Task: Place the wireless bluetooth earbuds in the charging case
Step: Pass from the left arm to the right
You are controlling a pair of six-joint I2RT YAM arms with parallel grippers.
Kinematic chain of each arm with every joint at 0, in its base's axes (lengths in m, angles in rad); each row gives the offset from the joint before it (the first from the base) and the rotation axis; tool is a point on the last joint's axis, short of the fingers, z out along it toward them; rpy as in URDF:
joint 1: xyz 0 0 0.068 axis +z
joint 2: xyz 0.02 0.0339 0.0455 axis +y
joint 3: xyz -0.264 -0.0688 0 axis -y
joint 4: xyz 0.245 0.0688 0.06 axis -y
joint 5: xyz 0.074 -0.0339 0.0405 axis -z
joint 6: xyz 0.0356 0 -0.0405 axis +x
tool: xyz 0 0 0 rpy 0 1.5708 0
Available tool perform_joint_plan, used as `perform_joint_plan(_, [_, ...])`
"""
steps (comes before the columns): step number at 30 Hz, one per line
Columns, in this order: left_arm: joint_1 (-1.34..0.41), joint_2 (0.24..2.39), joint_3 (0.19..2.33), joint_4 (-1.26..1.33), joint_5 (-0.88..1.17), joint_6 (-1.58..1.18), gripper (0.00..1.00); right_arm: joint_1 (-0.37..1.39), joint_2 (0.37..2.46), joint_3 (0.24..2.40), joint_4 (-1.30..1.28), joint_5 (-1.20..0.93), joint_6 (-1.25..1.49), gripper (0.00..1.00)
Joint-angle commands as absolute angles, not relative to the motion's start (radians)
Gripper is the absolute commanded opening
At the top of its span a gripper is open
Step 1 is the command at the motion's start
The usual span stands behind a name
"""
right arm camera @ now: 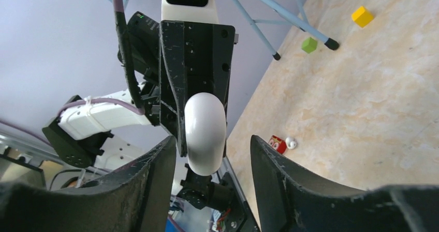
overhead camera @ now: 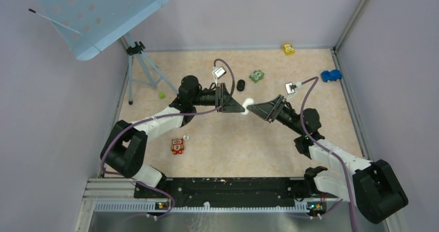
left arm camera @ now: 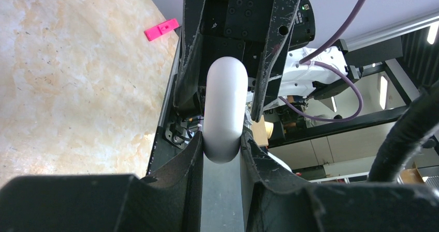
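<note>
On the near-left part of the table (overhead camera: 310, 118) stands a small red owl figure (overhead camera: 177, 146), and just beside it, on its far right, lies a white earbud (overhead camera: 186, 136); the right wrist view shows this same tiny bud (right arm camera: 291, 143) almost touching the figure. Farther in, at mid-table, the two arms meet tip to tip. The left gripper (overhead camera: 241, 109) is clamped on the white charging case (overhead camera: 247, 103). In the left wrist view its fingers (left arm camera: 194, 149) press against both sides of the rounded near end of the case (left arm camera: 223, 107), which is held above the table. The right gripper (overhead camera: 251, 106) reaches in from the right and straddles the other end of the case. In the right wrist view its jaws stand apart, with a clear gap on each side of the case (right arm camera: 205, 126), so it holds nothing. Whether the case's lid is up cannot be told. Just beyond the grippers a small black oval piece (overhead camera: 240, 85) lies on the table, too small to identify. To the far right of it sits a green toy (overhead camera: 256, 76), and well to the left a little green block (overhead camera: 161, 95) lies near a tripod (overhead camera: 140, 61). A blue toy car (overhead camera: 331, 75) sits by the right wall, and a yellow toy car (overhead camera: 288, 48) sits at the far edge.
</note>
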State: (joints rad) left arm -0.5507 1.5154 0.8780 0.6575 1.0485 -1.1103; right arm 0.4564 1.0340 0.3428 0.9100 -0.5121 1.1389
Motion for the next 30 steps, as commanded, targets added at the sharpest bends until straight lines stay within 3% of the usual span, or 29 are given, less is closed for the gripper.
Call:
perform_joint_plan(1, [-0.555,1.488,0.907,0.699,1.041,-1.113,0.0,0.477,1.064,0.384,1.064,-0.53,1.173,0.49])
perform_joint_plan(3, [-0.555,1.488,0.907,0.701,1.04,-1.111,0.0,0.479,1.075,0.386,1.073,-0.528,1.185,0.36])
perform_joint_plan(7, [-0.555,1.487,0.91,0.707,1.044,-1.109,0.03,0.48,1.088,0.386,1.083,-0.534,1.202,0.0])
perform_joint_plan(8, [-0.553,1.484,0.91,0.707,1.044,-1.107,0.08,0.479,1.087,0.384,1.078,-0.537,1.2,0.0])
perform_joint_plan(10, [-0.551,1.479,0.915,0.696,1.049,-1.093,0.32,0.479,1.082,0.383,1.067,-0.545,1.187,0.0])
perform_joint_plan(18, [-0.501,1.414,0.955,0.485,1.056,-0.932,0.91,0.457,1.035,0.391,0.983,-0.59,1.115,0.0])
perform_joint_plan(22, [-0.47,1.374,0.96,0.393,1.054,-0.844,0.99,0.43,1.032,0.398,0.971,-0.631,1.112,0.0])
perform_joint_plan(30, [-0.468,1.343,1.079,0.01,0.996,-0.549,0.99,0.409,1.088,0.453,1.001,-0.802,1.125,0.0])
